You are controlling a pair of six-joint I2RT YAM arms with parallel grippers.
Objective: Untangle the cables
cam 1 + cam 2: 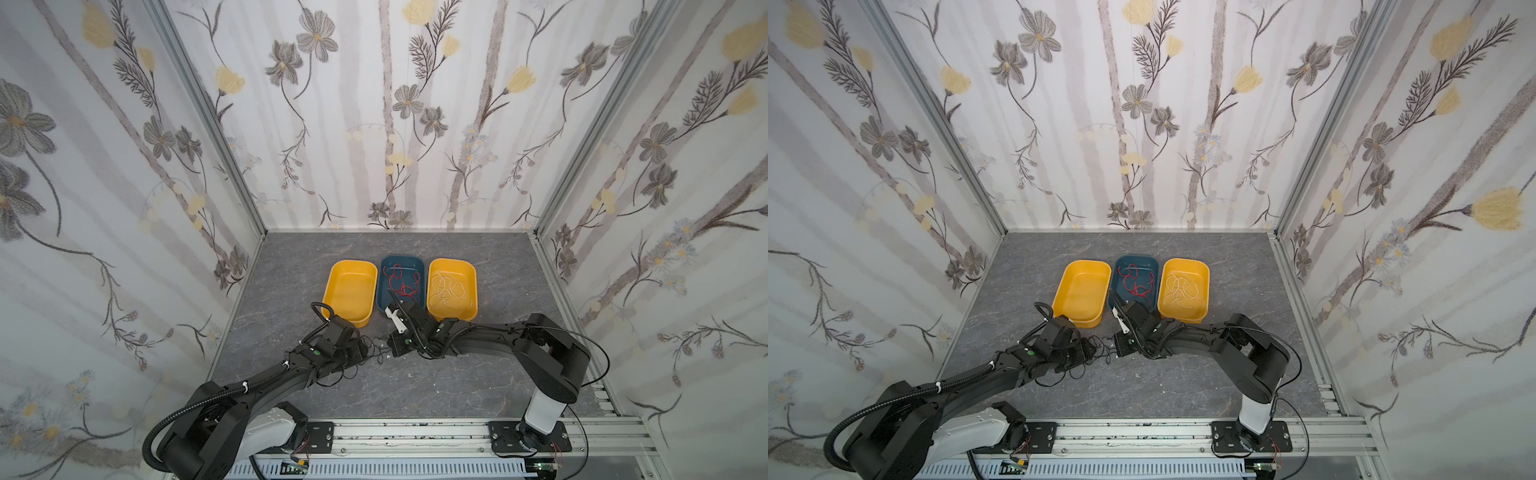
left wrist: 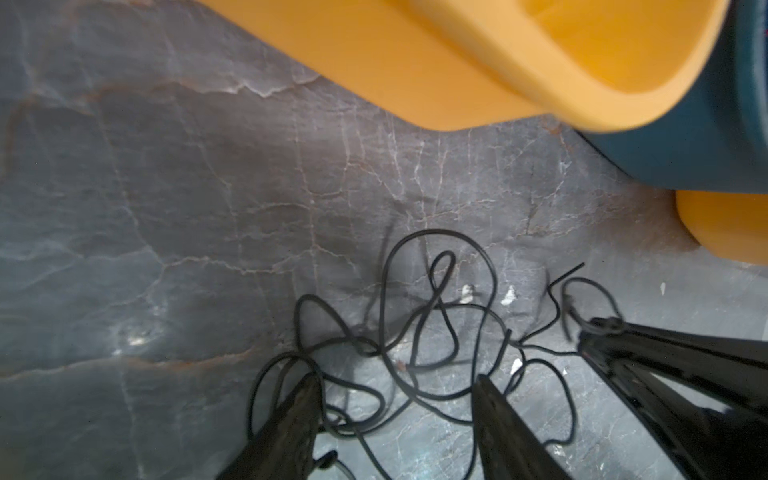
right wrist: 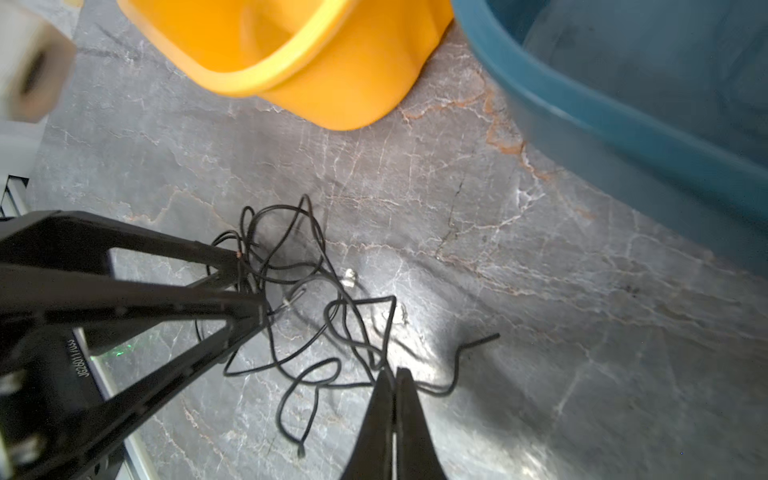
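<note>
Clump of black cables [image 2: 428, 316] on table [image 1: 415, 386], 7 o'clock from blue bin [image 1: 403, 258]. right gripper [image 3: 394, 374] jaws clenched on one strand. left gripper [image 2: 399, 384] jaws released, straddling clump. Best: left pins clump, right draws slowly toward 3 o'clock.

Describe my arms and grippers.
The left arm and right arm are black with white base links. A corrugated hose with white ties follows the left; thin wires loop off the right. The left gripper and right gripper are black, tapered.
</note>
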